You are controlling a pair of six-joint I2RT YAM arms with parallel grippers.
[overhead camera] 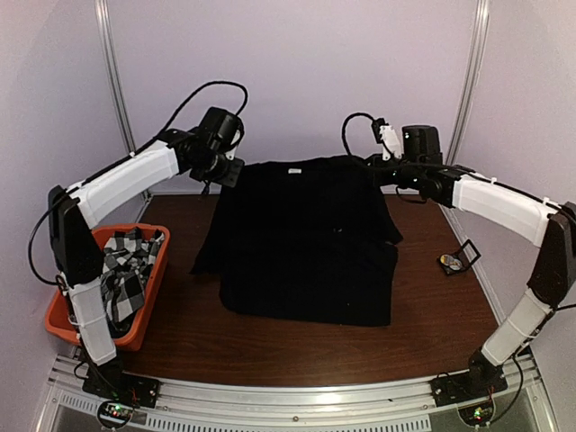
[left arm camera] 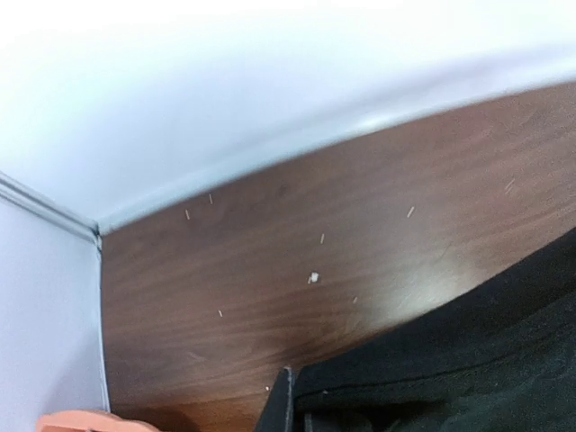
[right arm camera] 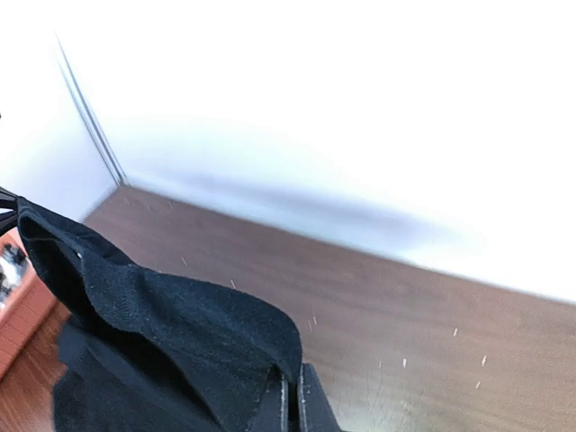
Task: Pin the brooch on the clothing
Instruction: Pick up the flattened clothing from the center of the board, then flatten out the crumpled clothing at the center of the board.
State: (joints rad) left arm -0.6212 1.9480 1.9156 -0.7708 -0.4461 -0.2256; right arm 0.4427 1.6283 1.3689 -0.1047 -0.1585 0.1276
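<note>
Broadly, the brown table (overhead camera: 432, 315) is given over to the black T-shirt (overhead camera: 306, 243), which is raised by its two shoulders along the far edge while its lower half lies on the wood toward the near side. Holding it this way lets the cloth hang out, so that the chest can be laid flat as a face to pin into. At the left edge an orange bin (overhead camera: 153, 292) holds the black-and-white checked cloth (overhead camera: 126, 270), kept out of the way since it is not the garment wanted. The left gripper (overhead camera: 230, 171) sits at the far-left shoulder with its fingers pressed together on a fold of the shirt; its wrist view shows the black fabric pinched at the bottom of the picture over bare wood. The right gripper (overhead camera: 376, 167) does the same at the far-right shoulder, its two fingers closed tight on a bunched edge of fabric. Both pinches are at the corners, probably so the shirt can be pulled taut and spread evenly. The brooch (overhead camera: 449, 263) lies untouched on the table at the right, well apart from the shirt, so pinning has not yet begun.
</note>
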